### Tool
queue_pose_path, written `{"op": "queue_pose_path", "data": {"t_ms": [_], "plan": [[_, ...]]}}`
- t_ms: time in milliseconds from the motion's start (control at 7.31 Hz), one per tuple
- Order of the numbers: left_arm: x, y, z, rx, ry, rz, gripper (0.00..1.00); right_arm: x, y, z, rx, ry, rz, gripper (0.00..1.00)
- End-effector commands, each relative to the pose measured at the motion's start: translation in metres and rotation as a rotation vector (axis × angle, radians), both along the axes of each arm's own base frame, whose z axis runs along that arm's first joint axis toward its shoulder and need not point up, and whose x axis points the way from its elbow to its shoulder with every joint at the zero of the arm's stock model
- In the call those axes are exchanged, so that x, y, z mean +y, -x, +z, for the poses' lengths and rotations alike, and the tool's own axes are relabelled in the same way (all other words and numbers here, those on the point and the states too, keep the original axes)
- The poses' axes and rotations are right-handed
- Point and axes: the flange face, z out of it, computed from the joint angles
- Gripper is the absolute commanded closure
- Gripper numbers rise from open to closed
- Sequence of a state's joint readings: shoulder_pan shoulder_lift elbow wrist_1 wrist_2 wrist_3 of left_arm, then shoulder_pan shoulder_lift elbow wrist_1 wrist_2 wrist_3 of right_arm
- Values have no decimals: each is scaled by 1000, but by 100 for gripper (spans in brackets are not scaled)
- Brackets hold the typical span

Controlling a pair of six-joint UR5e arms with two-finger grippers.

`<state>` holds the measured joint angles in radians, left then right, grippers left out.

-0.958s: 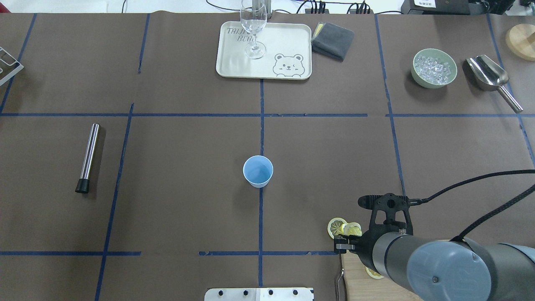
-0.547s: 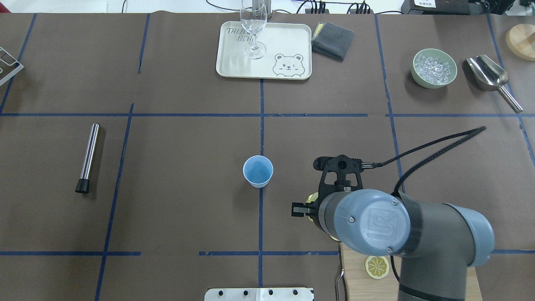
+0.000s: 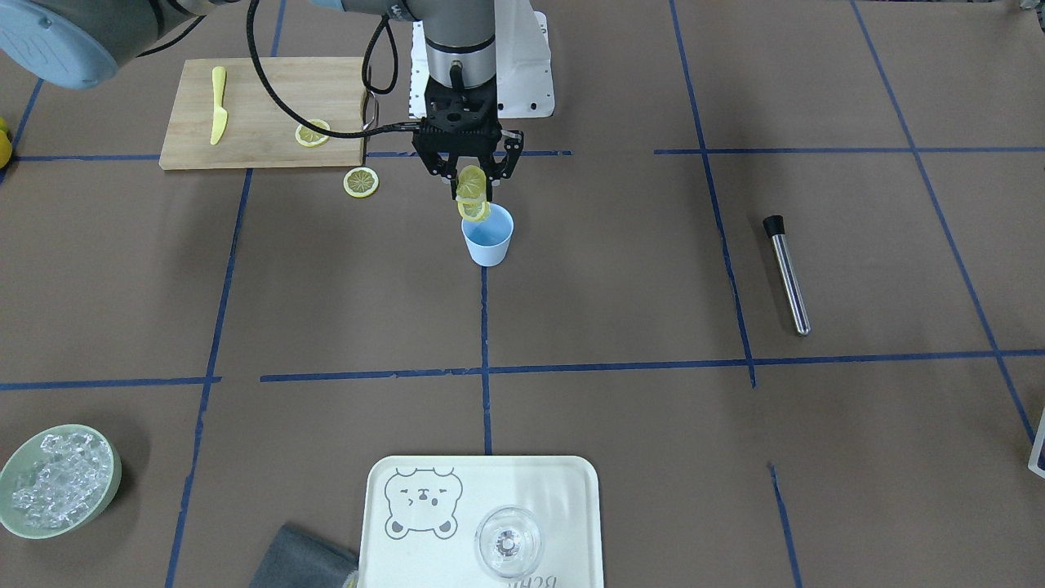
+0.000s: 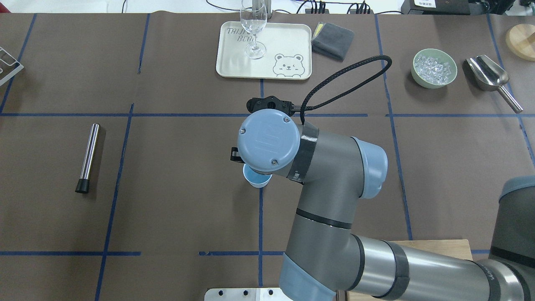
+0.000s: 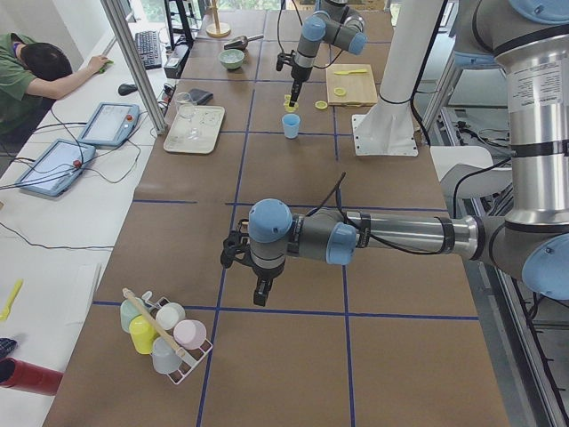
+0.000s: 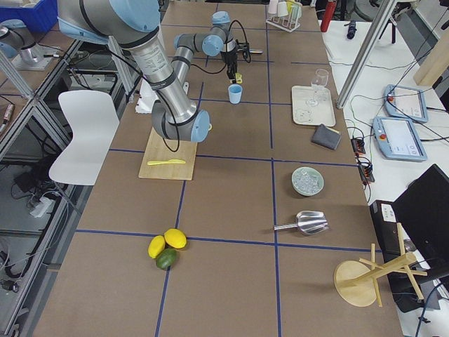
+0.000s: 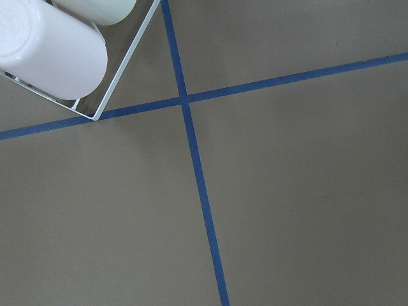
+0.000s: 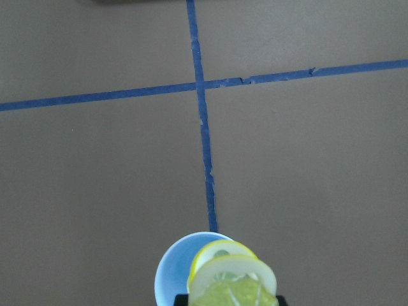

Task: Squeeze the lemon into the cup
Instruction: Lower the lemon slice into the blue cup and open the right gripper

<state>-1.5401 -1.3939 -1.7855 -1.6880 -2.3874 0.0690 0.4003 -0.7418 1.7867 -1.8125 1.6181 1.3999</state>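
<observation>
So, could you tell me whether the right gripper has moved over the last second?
Yes. In the overhead view the right gripper, shut on the lemon, has travelled leftward from beside the cutting board to over the cup.

The bottom edge of the right wrist view cuts off both the lemon (image 8: 233,280) and the cup (image 8: 175,272). In the overhead view, the right arm's wrist hides the lemon altogether, leaves only a crescent of the cup, and covers most of the cutting board (image 4: 443,246). That view's top edge clips the wine glass (image 4: 253,21). The left gripper (image 5: 260,294) appears only in the left side view, too small to judge its jaws. The front-facing view's bottom edge cuts the grey cloth (image 3: 302,559) and the tray (image 3: 567,523).
</observation>
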Motion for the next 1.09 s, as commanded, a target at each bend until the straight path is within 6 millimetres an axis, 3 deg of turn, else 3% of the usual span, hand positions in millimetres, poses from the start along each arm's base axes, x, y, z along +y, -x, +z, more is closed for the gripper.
{"op": "queue_pose_path", "data": {"t_ms": [0, 137, 274, 410, 958], "plan": [[1, 0, 1, -1, 5, 0, 0, -11, 19, 3, 36, 4, -10, 93], [1, 0, 5, -1, 11, 0, 0, -12, 22, 5, 44, 6, -14, 75], [1, 0, 5, -1, 11, 0, 0, -11, 24, 7, 47, 7, -18, 44], [1, 0, 5, -1, 11, 0, 0, -9, 27, 11, 58, -4, -39, 3], [0, 0, 4, 1, 5, 0, 0, -7, 25, 6, 51, -14, -47, 0]]}}
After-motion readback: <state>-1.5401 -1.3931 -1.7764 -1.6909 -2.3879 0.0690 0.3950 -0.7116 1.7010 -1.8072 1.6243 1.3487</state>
